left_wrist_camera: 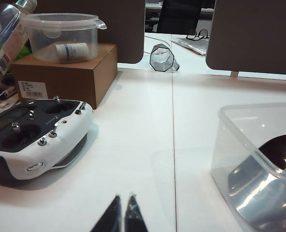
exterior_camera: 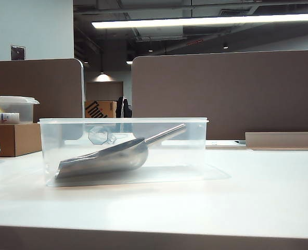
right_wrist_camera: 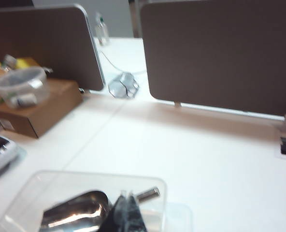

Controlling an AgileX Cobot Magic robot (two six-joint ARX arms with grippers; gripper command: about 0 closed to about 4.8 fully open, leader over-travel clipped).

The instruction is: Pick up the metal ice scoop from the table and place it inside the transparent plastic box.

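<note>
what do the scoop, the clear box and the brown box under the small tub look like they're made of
Scoop: apparently polished steel; silver-grey with mirror-like glints.
Clear box: seemingly transparent plastic; scoop and background show through its glossy walls.
Brown box: probably matte cardboard; flat tan faces with a stuck-on label.

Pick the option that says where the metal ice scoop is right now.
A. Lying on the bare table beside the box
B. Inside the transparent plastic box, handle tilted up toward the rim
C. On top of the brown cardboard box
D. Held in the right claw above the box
B: the metal ice scoop lies within the transparent plastic box, handle slanting upward, while the right claw is shut, gripping nothing.
</note>
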